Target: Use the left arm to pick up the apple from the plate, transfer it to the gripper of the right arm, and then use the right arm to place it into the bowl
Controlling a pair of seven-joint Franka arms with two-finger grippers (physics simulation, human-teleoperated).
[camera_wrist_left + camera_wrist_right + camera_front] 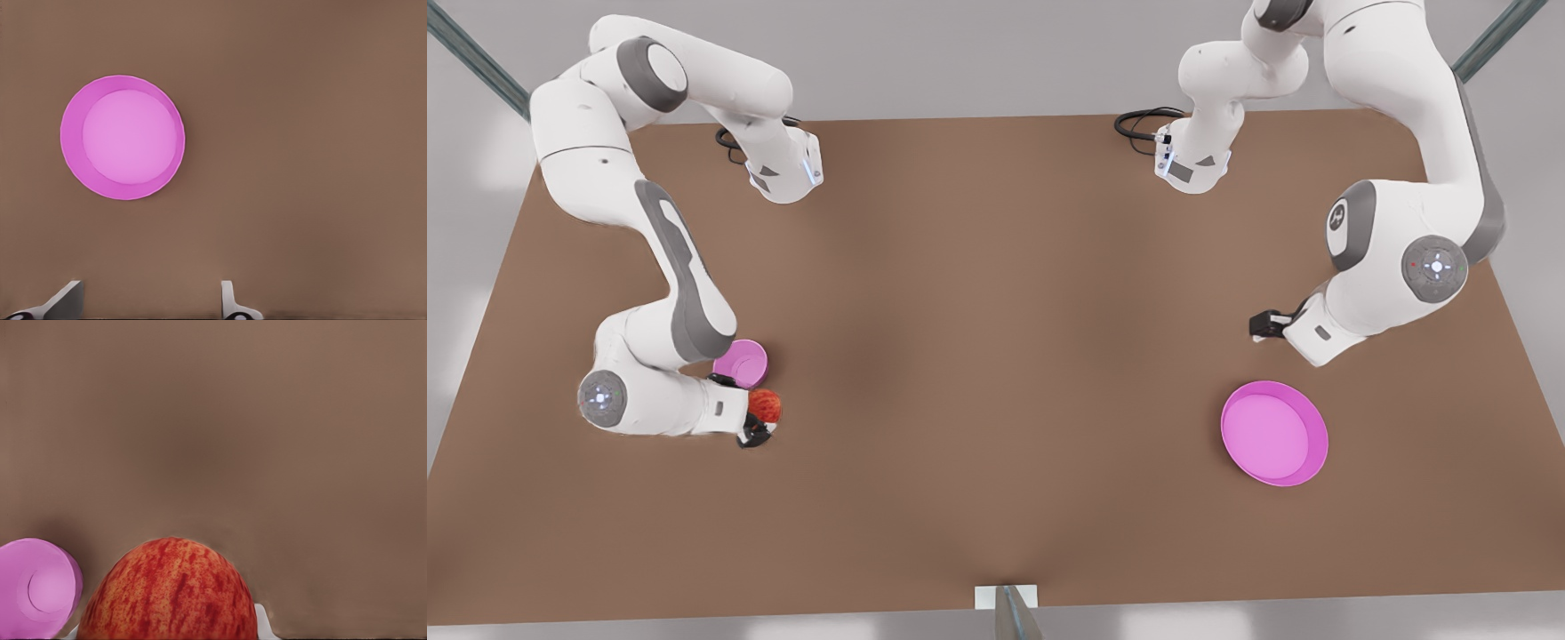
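Observation:
The red apple (766,406) with yellowish patches is held in my right gripper (759,418), shut on it, at the front view's left. In the right wrist view the apple (173,593) sits between the white fingers (262,621), above bare table. The small deep pink bowl (741,363) stands just beside the apple, not under it, and the bowl (37,587) appears off to one side. The wide pink plate (1273,433) lies empty at the front view's right. My left gripper (1261,324) hovers open near the plate (122,137), its gripper (147,300) holding nothing.
The brown table (996,311) stretches wide between the two arms. Both arm bases and black cables (1143,124) stand along the far edge. A small metal post (1009,604) stands at the near edge's middle.

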